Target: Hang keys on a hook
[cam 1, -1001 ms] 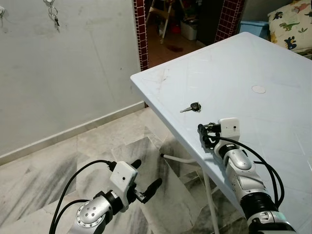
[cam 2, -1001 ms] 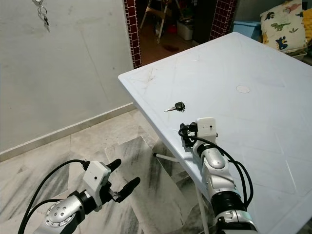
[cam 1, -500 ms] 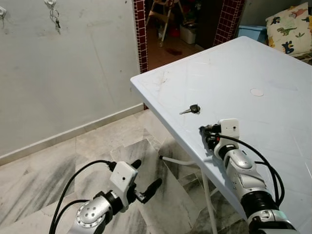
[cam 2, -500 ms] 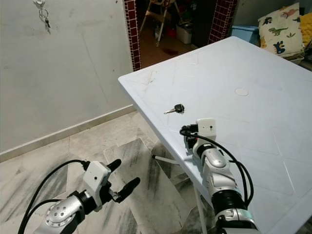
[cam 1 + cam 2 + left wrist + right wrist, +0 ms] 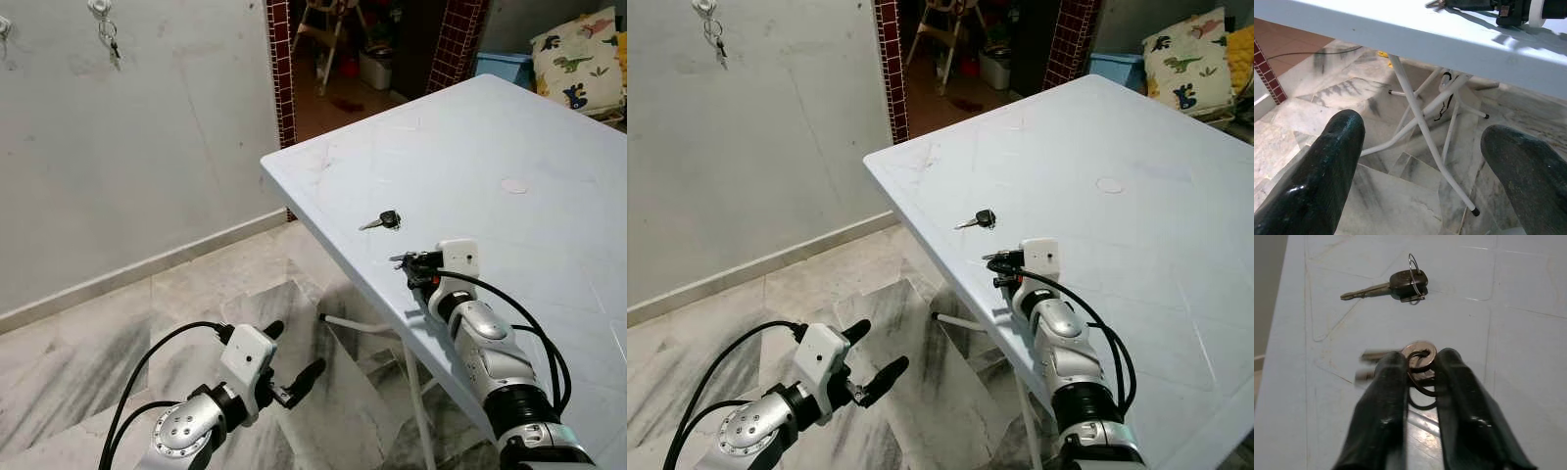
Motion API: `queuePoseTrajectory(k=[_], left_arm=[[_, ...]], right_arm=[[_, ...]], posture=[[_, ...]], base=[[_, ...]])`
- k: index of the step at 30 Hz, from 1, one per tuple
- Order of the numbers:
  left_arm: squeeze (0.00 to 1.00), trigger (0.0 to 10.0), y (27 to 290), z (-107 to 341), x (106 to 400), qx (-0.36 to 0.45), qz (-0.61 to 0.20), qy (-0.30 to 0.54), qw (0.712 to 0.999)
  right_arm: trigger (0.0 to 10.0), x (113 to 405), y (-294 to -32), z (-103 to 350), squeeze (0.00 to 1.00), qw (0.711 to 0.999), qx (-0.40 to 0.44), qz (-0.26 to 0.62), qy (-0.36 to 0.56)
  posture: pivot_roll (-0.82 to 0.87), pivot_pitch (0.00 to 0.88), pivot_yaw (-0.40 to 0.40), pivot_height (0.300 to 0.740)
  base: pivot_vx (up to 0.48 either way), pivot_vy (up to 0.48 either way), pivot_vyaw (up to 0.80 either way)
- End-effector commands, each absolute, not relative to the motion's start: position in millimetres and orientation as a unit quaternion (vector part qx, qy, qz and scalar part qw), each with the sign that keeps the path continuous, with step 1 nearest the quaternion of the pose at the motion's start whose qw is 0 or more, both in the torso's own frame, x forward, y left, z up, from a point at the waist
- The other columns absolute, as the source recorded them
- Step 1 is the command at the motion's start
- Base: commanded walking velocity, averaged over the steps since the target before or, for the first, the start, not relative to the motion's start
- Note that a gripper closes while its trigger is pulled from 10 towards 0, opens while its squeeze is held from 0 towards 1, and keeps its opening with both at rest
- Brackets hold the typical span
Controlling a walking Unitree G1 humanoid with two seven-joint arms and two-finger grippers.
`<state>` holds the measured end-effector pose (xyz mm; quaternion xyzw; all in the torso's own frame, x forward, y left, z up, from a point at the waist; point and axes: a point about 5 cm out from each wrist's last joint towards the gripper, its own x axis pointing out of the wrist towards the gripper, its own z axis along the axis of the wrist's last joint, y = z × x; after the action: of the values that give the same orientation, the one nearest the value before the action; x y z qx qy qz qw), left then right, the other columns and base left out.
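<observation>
- Big picture first: a grey plastered wall (image 5: pixel 147 147) fills the robot's left, with two small wall hooks high up on it — one hook (image 5: pixel 99 8) already carries a hanging bunch of keys (image 5: pixel 113 37), the other hook (image 5: pixel 4 23) sits at the very edge of view and looks free, though it is too small to be sure.
- Next, the pale blue plastic folding table (image 5: pixel 529 127) stretches across the right, its near corner jutting over the marble-tiled floor (image 5: pixel 88 343).
- Over that table's near edge we have the right gripper (image 5: pixel 1418 369), fingers (image 5: pixel 1382 396) squeezed together on a brownish key ring with its keys (image 5: pixel 1418 357), held just above the tabletop; one key pokes out sideways and is blurred, so it may be swinging.
- Down low, the left gripper (image 5: pixel 1420 161) hangs off the table's edge over the floor, fingers spread wide and holding nothing.
- Smallest item: a single black-headed key on a thin wire ring (image 5: pixel 382 219) lies flat on the table, just beyond the right gripper and apart from it.
- Where this could go wrong, as I read it: the pinch is on the thin ring alone, near the fingertips, so a quick swing toward the wall could twist the ring out and drop the bunch to the floor.
- And the hooks are well apart from the table, so the robot must turn and walk; a dangling key could also foul the hook instead of the ring threading over it.
</observation>
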<state>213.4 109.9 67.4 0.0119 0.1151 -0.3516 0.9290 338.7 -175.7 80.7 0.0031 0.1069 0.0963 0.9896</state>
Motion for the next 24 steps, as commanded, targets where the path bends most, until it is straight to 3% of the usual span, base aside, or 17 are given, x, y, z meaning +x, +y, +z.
queuePoseTrajectory(k=[1,24], left_arm=[[0.0,10.0,111.8,64.8,212.8,0.02,-0.348,0.121,0.929],[0.0,10.0,111.5,64.8,213.9,0.021,-0.348,0.121,0.929]], right_arm=[[0.0,323.2,-175.1,49.6,0.0,0.978,0.017,0.092,0.184],[0.0,327.4,-169.6,63.2,0.0,0.984,0.011,0.106,0.142]], posture=[[0.04,0.082,0.059,0.74],[0.04,0.08,0.059,0.74]], base=[[0.0,0.0,0.0],[0.0,0.0,0.0]])
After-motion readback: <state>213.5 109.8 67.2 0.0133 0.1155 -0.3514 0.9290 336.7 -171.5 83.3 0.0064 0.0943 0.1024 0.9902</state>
